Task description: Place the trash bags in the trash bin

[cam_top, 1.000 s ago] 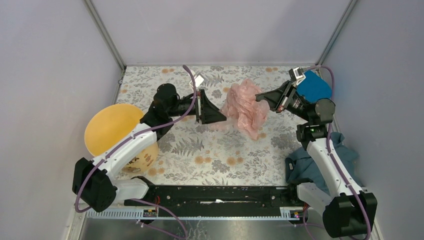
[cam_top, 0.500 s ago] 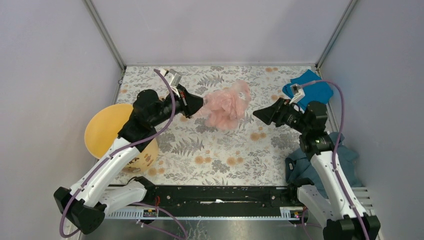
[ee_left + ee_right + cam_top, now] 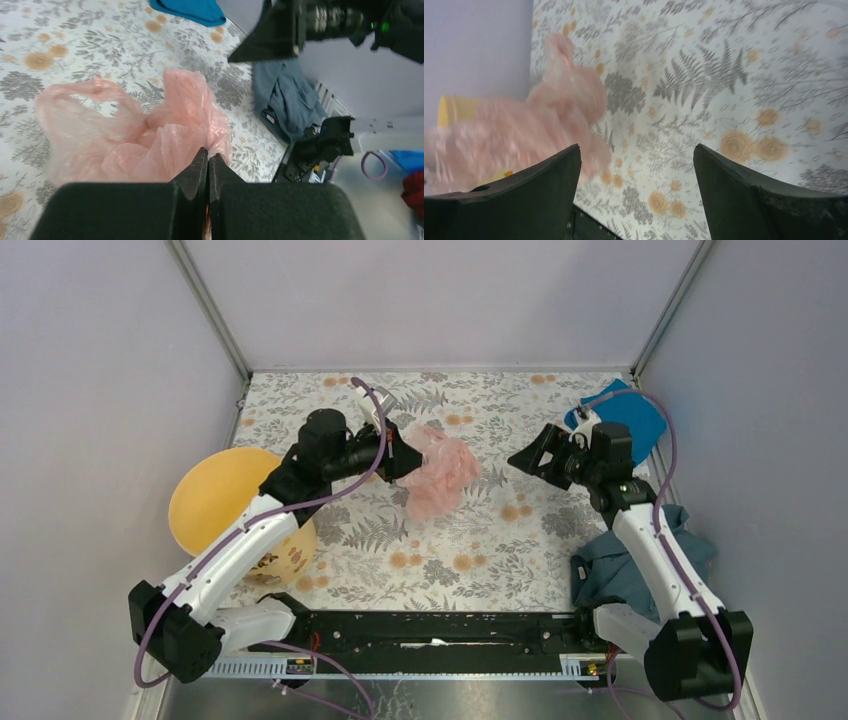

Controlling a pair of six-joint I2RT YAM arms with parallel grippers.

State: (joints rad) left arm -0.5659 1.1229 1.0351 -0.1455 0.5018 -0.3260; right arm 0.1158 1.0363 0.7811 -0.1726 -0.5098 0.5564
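At mid-table, left gripper (image 3: 398, 453) pinches the thin, wrinkled pale pink plastic bag (image 3: 440, 472) over the floral table (image 3: 480, 550); right gripper (image 3: 522, 457) spread, empty, opposite; round yellow-orange plastic bin (image 3: 222, 495) apart at left.

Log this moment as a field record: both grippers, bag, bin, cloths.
left gripper: shut on the trash bag
right gripper: open, empty, apart from the bag
trash bag: pink, crumpled, mid-table
trash bin: yellow, left edge, apart from the bag
blue cloth: far right corner
teal cloth: right edge, near side
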